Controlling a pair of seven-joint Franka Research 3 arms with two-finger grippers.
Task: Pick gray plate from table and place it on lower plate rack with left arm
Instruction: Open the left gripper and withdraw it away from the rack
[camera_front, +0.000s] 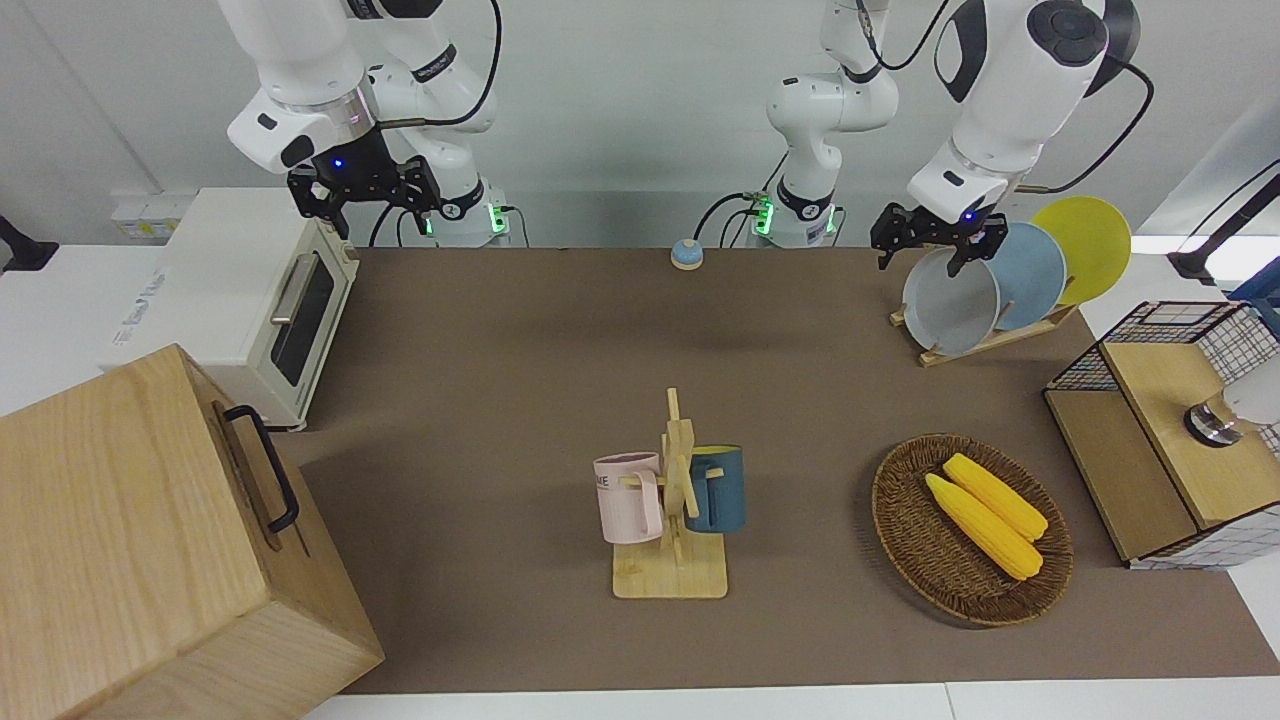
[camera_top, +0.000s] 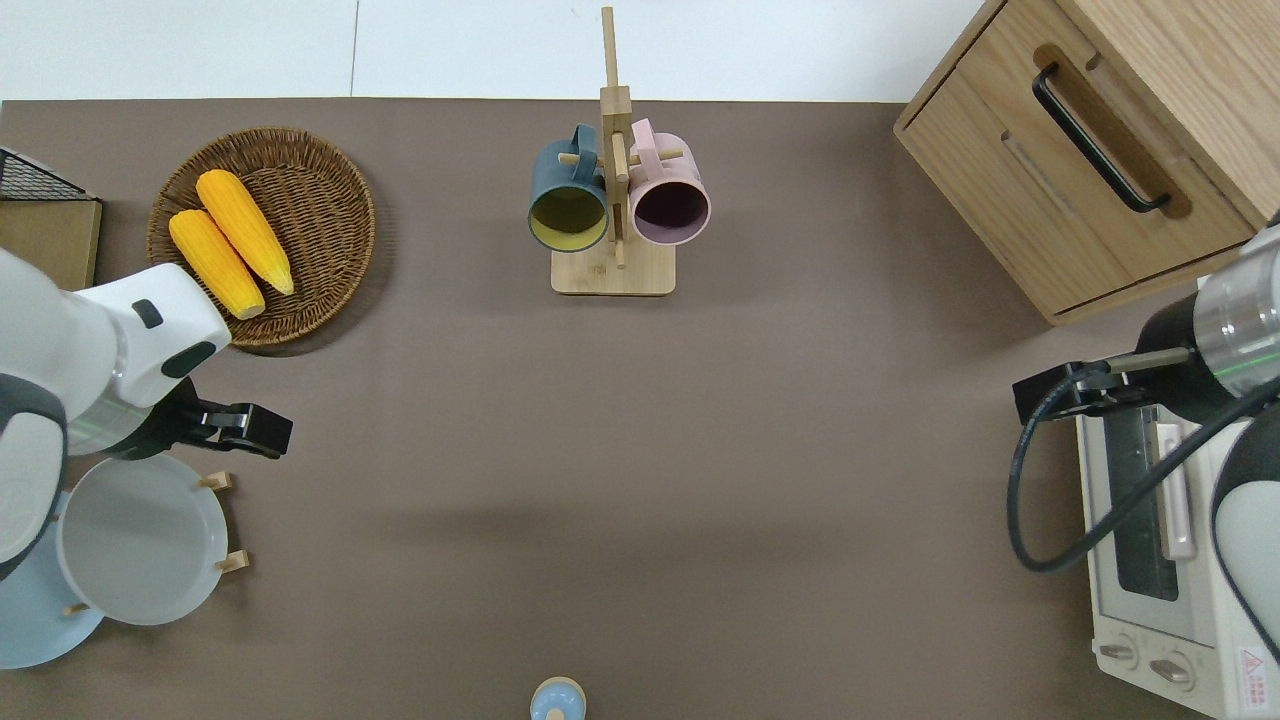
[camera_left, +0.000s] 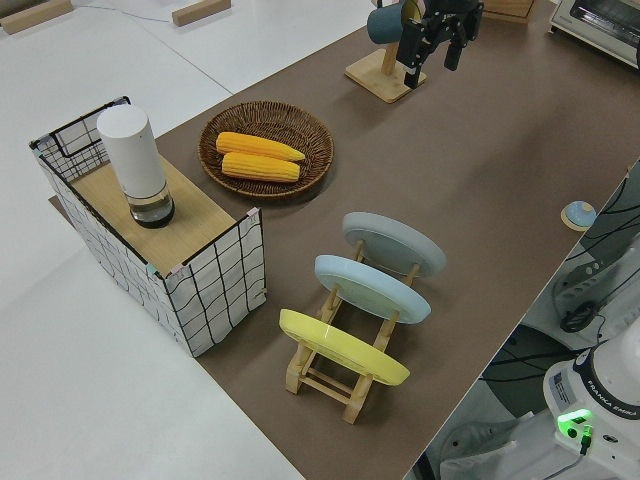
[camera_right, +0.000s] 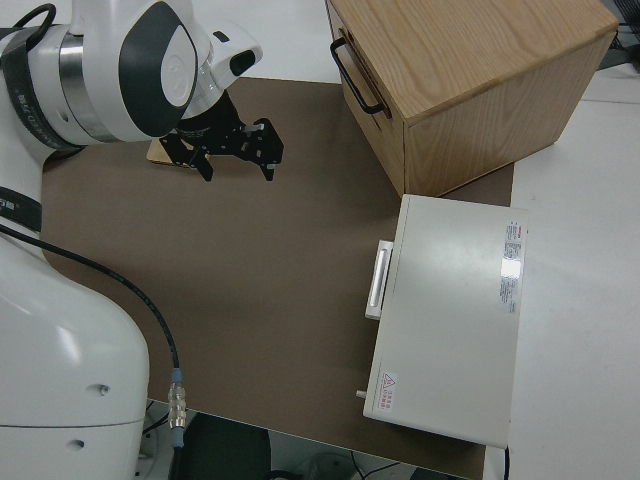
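**Gray plate seated in the rack**

Your gray plate (camera_front: 950, 302) stands slanted in the lower plate rack (camera_front: 985, 343), in the slot farthest from the robots, beside the light blue plate (camera_front: 1030, 275). The left gripper (camera_front: 938, 240) hovers over its top rim, jaws spread and off the plate. Open desk (camera_top: 640, 450) lies toward the parked right arm.

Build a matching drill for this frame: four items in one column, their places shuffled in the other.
Items:
1. gray plate
2. corn cobs
3. pink mug
4. white cylinder

Places:
A. on the mug stand
B. in the lower plate rack
C. on the wire-sided shelf
D. in the wicker basket

Pairs: 1-B, 2-D, 3-A, 4-C
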